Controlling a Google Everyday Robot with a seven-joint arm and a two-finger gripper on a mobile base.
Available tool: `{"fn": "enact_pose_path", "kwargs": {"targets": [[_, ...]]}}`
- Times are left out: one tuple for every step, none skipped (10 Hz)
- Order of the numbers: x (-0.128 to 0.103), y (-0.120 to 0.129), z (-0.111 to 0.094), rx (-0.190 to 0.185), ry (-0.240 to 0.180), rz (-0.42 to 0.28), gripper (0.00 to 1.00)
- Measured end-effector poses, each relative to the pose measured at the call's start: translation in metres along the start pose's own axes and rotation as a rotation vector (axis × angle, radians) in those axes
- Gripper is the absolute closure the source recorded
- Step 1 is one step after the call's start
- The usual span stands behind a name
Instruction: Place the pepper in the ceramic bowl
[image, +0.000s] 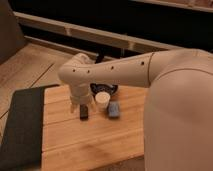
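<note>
One camera looks down along the arm (125, 72) from its shoulder, close over the wooden table (90, 145); the gripper (83, 111) sits left of centre.

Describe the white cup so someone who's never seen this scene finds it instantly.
On the wooden tabletop, below the robot's pale arm, small things cluster. The white cup stands just in front of the black bowl, between a small dark block, picture-left, and a blue-grey item, picture-right. It is the only white one among them.

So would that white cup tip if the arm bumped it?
The cup stands upright, so a high nudge may topple it. It looks small, likely light, and might slide on the wood table. The end effector is well above the table, to picture-left of it.
</note>
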Motion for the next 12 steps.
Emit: {"fn": "enact_pose_path", "kwargs": {"targets": [[0.0,0.0,0.0,0.0,0.0,0.0,0.35],[0.0,0.0,0.0,0.0,0.0,0.0,0.35],[0.0,0.0,0.0,0.0,0.0,0.0,0.35],[0.0,0.0,0.0,0.0,0.0,0.0,0.35],[0.0,0.0,0.0,0.0,0.0,0.0,0.35],[0.0,0.0,0.0,0.0,0.0,0.0,0.35],[0.0,0.0,0.0,0.002,-0.001,-0.001,0.35],[-0.002,-0.001,-0.001,0.008,-0.008,-0.005,0.35],[-0.012,-0.003,-0.007,0.023,-0.04,-0.016,0.35],[-0.028,-0.002,-0.015,0.031,-0.089,-0.053,0.35],[-0.04,0.003,-0.023,0.022,-0.128,-0.089,0.35],[-0.054,0.011,-0.033,0.008,-0.176,-0.14,0.35]]}}
